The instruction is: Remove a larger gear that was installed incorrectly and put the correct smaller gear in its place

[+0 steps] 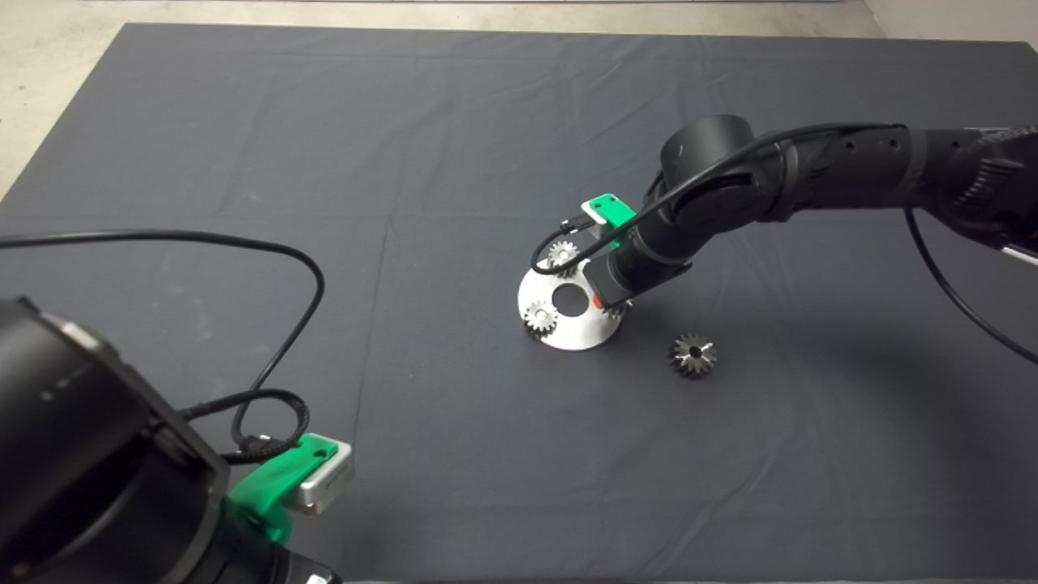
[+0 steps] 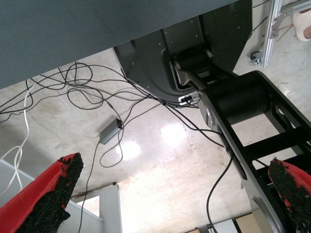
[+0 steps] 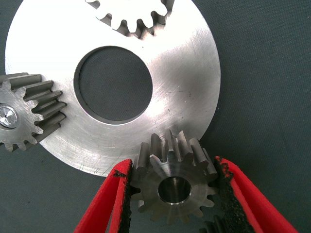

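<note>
The larger gear [image 1: 692, 354] is already lying off on the table at centre-right, while the right gripper [image 3: 172, 187] is closing its fingers around the smaller gear [image 3: 173, 183], seemingly not yet seated, at the disc [image 1: 588, 331]'s edge; the left gripper [image 2: 165, 194], fingers spread and holding nothing, is waiting at lower left.

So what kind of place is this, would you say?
Probably a robotics lab test bench: a dark mat over a concrete floor, loose cables underneath, and a steel gear plate as practice hardware.
</note>
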{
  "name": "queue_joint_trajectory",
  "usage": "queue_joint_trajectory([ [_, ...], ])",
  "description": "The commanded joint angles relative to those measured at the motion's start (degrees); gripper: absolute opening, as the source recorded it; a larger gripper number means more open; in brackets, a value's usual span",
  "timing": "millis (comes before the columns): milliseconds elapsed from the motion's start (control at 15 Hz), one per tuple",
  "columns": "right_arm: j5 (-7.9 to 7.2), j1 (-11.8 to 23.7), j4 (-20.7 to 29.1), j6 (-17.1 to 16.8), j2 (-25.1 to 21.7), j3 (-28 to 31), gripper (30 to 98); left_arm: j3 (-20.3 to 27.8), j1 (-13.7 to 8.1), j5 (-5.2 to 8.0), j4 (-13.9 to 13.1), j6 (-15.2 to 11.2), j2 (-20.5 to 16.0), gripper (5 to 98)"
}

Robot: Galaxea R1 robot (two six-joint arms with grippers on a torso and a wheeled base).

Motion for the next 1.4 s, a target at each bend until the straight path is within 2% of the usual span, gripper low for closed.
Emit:
queue_joint_trajectory([
  [0, -2.9, 1.1, -1.2, 0.3, -0.2, 0.9, 40.3, 1.0, -0.5, 0.03, -1.1, -0.5, -0.1, 98.2],
  [800, -2.9, 1.1, -1.3, -0.1, 0.3, 0.8, 40.4, 1.0, -0.5, 0.03, -1.1, -0.5, -0.1, 98.2],
  [1333, -2.9, 1.7, -1.2, -0.3, 1.4, -0.2, 43.4, 1.0, -0.5, 0.02, -1.1, -0.5, 0.0, 98.2],
])
